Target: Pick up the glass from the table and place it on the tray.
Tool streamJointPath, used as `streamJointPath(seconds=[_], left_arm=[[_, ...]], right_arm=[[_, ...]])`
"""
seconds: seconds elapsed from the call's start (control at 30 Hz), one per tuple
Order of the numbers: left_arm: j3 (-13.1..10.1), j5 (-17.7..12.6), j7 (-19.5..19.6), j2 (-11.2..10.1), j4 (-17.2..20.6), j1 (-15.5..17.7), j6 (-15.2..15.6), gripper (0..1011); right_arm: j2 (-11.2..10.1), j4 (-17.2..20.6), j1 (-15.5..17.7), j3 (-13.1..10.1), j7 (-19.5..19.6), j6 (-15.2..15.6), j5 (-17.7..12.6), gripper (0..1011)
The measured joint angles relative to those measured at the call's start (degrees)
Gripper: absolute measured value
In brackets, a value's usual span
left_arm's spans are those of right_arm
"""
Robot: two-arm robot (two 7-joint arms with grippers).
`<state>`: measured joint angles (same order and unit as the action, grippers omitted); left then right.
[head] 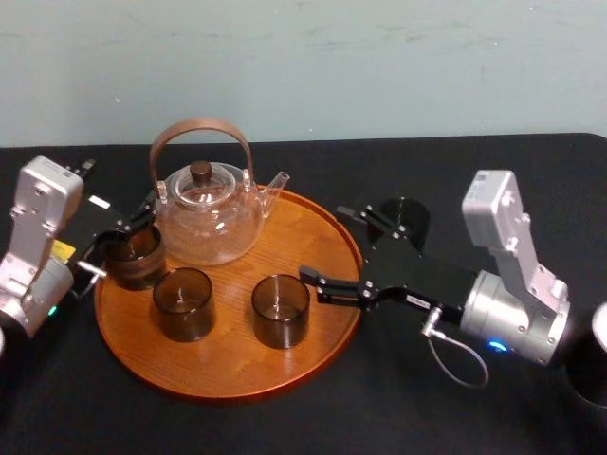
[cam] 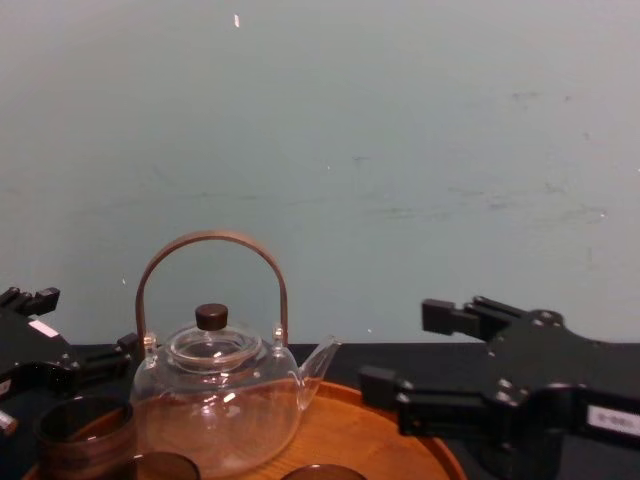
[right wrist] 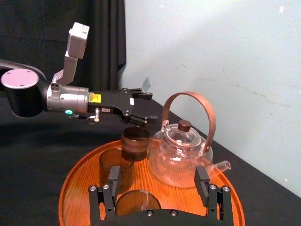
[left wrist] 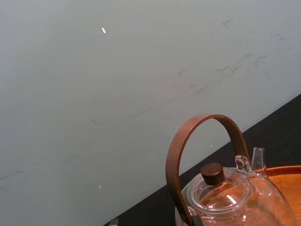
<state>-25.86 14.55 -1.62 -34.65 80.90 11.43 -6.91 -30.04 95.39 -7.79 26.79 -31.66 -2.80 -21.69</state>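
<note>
Fingers (head: 327,282) of right gripper (head: 323,243) spread wide, empty, beside front-right glass (head: 281,310). Fingers of left gripper (head: 125,233) apart, above and behind left glass (head: 133,258). Both glasses, plus 3rd glass (head: 182,303), sat on tray (head: 237,379). Judged best: withdraw level, slowly, clear of rims, teapot (head: 209,213).

In the chest view the tray (cam: 350,430) runs off the bottom edge; the dark glass (cam: 82,440) at its left loses its base there; in the left wrist view the teapot (left wrist: 225,197) is cut off below its lid; in the head view a round dark thing (head: 590,374) is cut by the right edge, too little to name.
</note>
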Motion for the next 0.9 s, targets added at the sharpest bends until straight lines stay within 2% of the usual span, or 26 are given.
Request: streamJointPath(seconds=[0.47, 0.7, 0.77, 0.9], left_arm=[[0.0, 0.0, 0.0, 0.0, 0.0, 0.0, 0.0, 1001], [0.0, 0.0, 0.0, 0.0, 0.0, 0.0, 0.0, 1001], [0.0, 0.0, 0.0, 0.0, 0.0, 0.0, 0.0, 1001], [0.0, 0.0, 0.0, 0.0, 0.0, 0.0, 0.0, 1001]], right_arm=[[-4.4, 2.4, 6.3, -2.4, 0.0, -1.9, -0.6, 1002], [-5.4, 2.0, 9.2, -5.8, 1.1, -2.9, -2.4, 1002], [-5.8, 1.7, 10.4, -7.4, 1.7, -3.3, -3.2, 1002], [-5.9, 1.2, 11.3, -8.9, 2.2, -3.6, -3.7, 1002]])
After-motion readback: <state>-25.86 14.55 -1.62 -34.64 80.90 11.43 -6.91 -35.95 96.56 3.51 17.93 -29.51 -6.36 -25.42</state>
